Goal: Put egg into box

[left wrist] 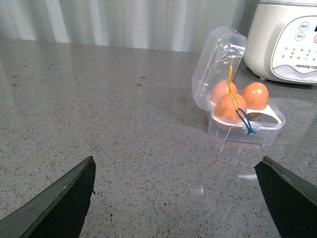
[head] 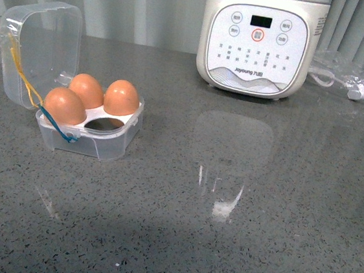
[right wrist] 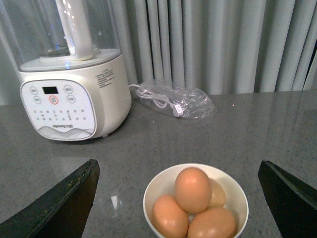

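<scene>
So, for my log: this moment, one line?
box open, one cell empty | left end effector open | right end effector open, facing egg bowl

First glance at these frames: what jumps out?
The clear egg box sits on the left of the table in the front view, lid open, with three brown eggs in it and its front-right cell empty. A white blender base stands at the back. In the right wrist view, a white bowl holds a pile of loose eggs.
</scene>
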### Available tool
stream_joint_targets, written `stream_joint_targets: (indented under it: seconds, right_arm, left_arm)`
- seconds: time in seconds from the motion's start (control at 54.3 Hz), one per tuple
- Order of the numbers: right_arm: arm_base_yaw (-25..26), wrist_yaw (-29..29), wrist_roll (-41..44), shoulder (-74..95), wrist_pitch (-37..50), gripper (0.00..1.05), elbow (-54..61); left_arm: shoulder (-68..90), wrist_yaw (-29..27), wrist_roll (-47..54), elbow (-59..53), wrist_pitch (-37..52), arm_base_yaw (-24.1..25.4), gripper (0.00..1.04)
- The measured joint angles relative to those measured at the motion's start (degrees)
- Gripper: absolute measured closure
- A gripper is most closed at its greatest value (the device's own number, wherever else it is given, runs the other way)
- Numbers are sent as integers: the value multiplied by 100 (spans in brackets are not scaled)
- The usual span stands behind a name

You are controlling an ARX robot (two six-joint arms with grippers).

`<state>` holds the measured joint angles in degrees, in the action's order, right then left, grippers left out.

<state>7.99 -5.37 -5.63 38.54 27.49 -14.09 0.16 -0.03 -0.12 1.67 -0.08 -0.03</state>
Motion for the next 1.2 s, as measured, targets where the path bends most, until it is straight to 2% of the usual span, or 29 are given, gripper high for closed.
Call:
stream_joint_targets:
  seconds: [0.203, 0.405, 0.7, 1.197]
  right_arm:
    - [358, -313, 140, 2065, 76, 7, -1182]
    - [337, -420, 313, 3064, -870, 7, -2153]
    - [369, -575, 562, 3209, -1462, 7, -2363]
    - [522, -791, 660, 3663, -1311, 7, -2076]
  left_arm:
    - [0, 0, 0, 0, 0, 0, 7]
    - [0, 0, 0, 0, 0, 0, 7]
    - [0, 0, 0, 0, 0, 0, 7]
    - [0, 0, 0, 0, 0, 0, 7]
